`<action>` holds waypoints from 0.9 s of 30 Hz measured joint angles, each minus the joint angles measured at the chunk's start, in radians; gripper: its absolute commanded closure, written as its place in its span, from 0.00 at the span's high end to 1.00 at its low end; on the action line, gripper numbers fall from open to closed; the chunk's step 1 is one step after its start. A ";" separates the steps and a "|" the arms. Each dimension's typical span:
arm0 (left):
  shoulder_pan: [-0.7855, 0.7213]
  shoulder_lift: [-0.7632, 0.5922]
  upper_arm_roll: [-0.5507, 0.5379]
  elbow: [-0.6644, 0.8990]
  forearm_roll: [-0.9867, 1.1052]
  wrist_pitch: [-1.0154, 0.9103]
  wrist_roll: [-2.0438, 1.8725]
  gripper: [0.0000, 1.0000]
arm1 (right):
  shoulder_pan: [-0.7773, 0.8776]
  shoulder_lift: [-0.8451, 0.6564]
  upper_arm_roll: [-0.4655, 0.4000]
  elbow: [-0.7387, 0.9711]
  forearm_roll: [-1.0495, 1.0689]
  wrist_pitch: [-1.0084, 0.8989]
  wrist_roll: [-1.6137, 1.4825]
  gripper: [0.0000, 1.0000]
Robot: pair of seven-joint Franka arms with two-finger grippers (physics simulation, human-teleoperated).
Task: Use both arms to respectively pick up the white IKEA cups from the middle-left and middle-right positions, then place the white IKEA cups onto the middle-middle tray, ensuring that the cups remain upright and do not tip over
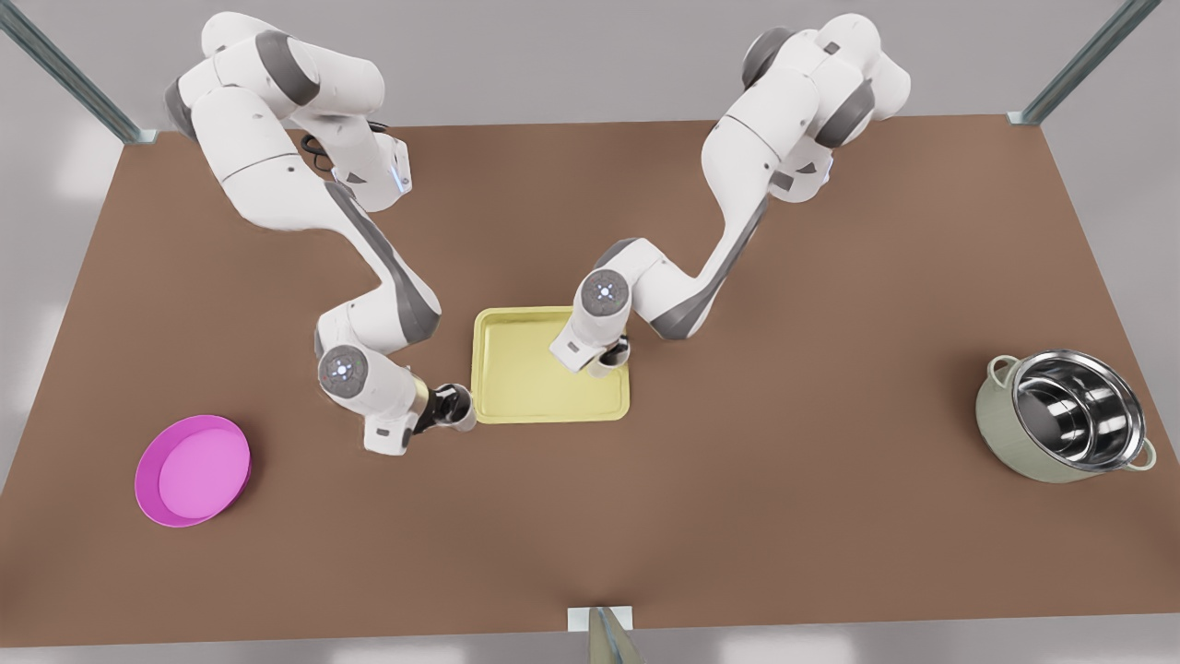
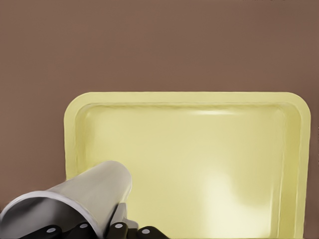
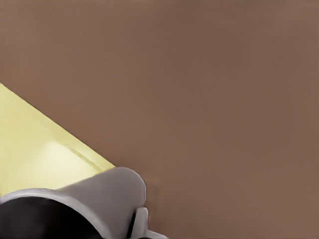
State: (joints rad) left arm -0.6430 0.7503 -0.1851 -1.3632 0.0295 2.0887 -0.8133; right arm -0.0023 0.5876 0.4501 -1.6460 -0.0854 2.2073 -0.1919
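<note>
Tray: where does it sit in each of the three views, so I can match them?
Front view: tray at the middle of the brown table; right gripper at its edge on the front view's left, left gripper over it.
Left wrist view: tray spread wide beyond the left cup.
Right wrist view: a slice of tray beside the right cup.
Shared landmark: the brown table.

one white cup [image 1: 612, 360] hangs over the yellow tray [image 1: 525, 378], another [image 1: 461, 407] beside it.
</note>
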 measured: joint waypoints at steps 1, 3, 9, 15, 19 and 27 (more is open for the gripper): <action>-0.011 0.009 0.000 -0.001 0.008 0.018 -0.034 0.21 | 0.044 0.005 0.002 0.008 -0.001 0.009 -0.002 0.21; -0.031 0.019 0.003 -0.001 0.023 0.037 -0.098 0.21 | 0.120 0.029 0.002 0.032 -0.004 0.030 -0.006 0.21; -0.046 0.032 0.007 0.000 0.058 0.019 -0.251 0.21 | 0.176 0.063 -0.008 0.011 -0.028 0.095 -0.015 0.21; -0.048 0.076 0.007 0.003 0.069 0.017 -0.359 1.00 | 0.156 0.036 -0.010 -0.155 -0.047 0.219 -0.021 0.21; -0.049 0.070 0.007 0.005 0.083 0.022 -0.414 1.00 | 0.150 0.038 -0.009 -0.183 -0.051 0.282 -0.024 0.51; -0.042 -0.034 0.004 0.008 0.079 -0.046 -0.503 1.00 | 0.144 0.044 -0.010 -0.181 -0.102 0.333 0.047 1.00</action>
State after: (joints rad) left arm -0.6850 0.7161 -0.1809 -1.3551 0.1088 2.0431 -1.3161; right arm 0.1416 0.6312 0.4406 -1.8266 -0.1871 2.5406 -0.1450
